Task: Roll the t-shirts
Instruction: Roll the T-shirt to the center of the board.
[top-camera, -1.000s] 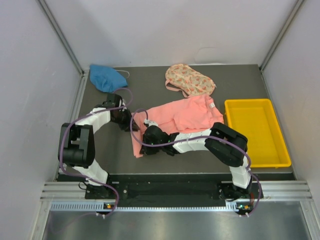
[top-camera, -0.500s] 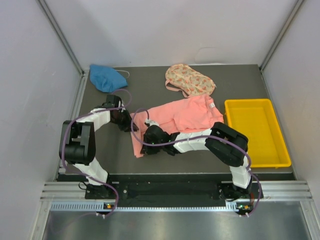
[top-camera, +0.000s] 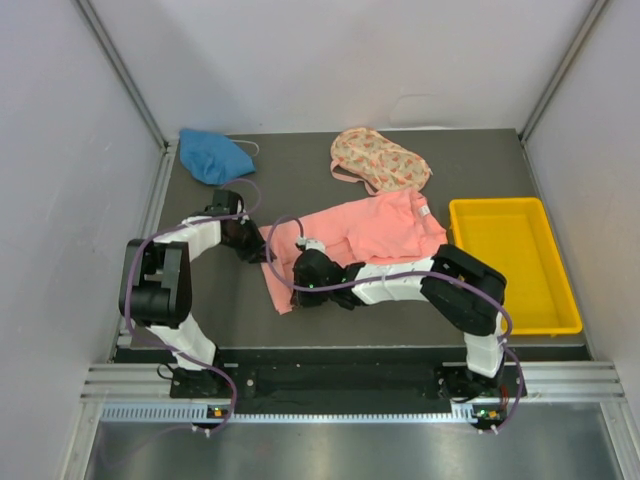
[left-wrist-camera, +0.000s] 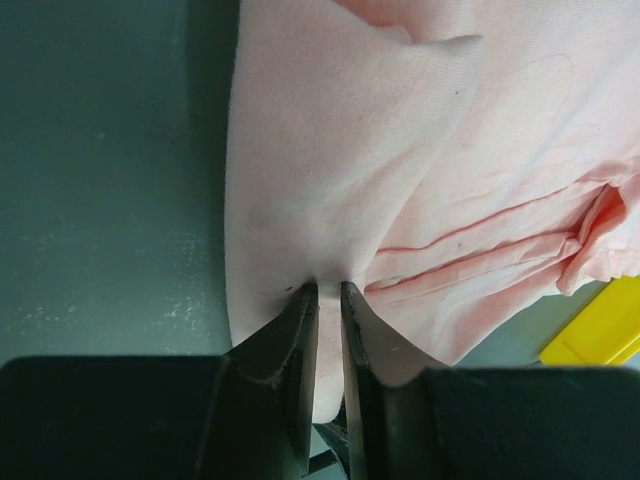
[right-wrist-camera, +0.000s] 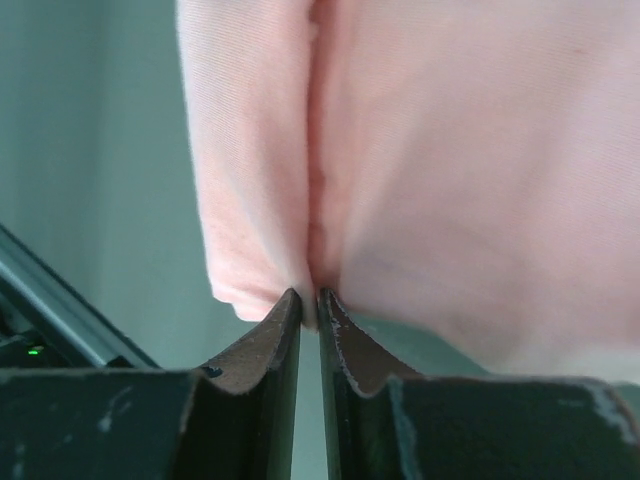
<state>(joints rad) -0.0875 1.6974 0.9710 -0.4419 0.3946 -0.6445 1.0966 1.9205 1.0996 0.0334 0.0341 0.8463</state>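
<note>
Right claw (right-wrist-camera: 309, 295) is clenched on a fold at the near left corner of the salmon-pink t-shirt (top-camera: 385, 225). Just beyond it, the left claw (left-wrist-camera: 328, 288) pinches the same shirt's left edge. Both arms reach over the near half of the table (top-camera: 230, 300), and the right arm lies across the pink shirt's near edge, hiding it. One yellow tray (top-camera: 505, 260) sits just right of that shirt. Along the far edge lie one bunched blue t-shirt (top-camera: 212, 155) at the left and one bunched floral t-shirt (top-camera: 380, 160) near the middle, well apart. That makes three shirts, one tray and two claws.
</note>
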